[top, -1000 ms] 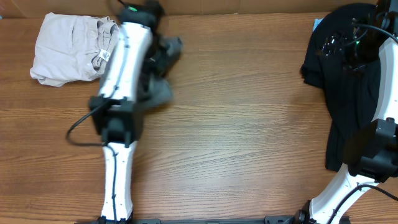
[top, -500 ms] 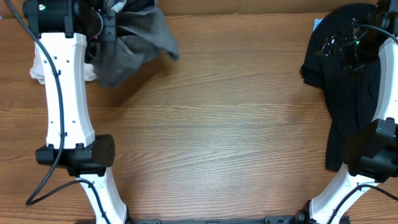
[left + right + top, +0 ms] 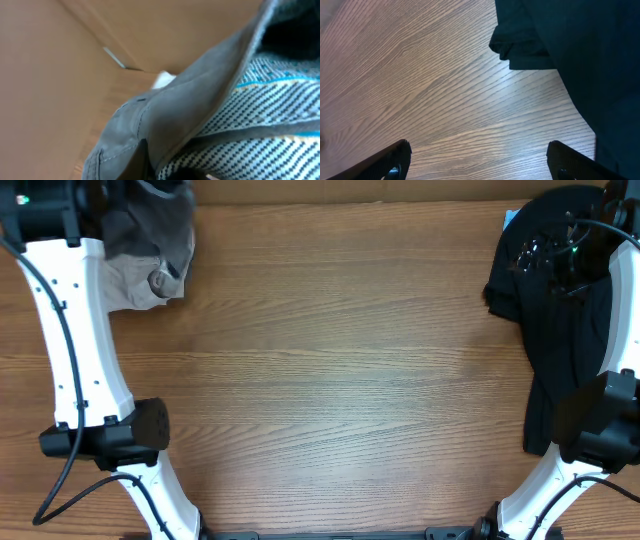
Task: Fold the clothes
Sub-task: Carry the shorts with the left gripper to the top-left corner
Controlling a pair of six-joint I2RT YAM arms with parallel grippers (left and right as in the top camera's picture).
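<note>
grey shorts [image 3: 150, 220] bunched, long axis unclear

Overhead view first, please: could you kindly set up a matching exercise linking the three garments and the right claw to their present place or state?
Things:
1. grey shorts
2. cream garment
3. black T-shirt
4. right claw

Places or states:
A. open above the bare table
B. heaped at the right edge
C. held up at the far-left corner
D. lying far left, partly hidden by another garment

Pairs: 1-C; 2-D; 3-B; 4-A
</note>
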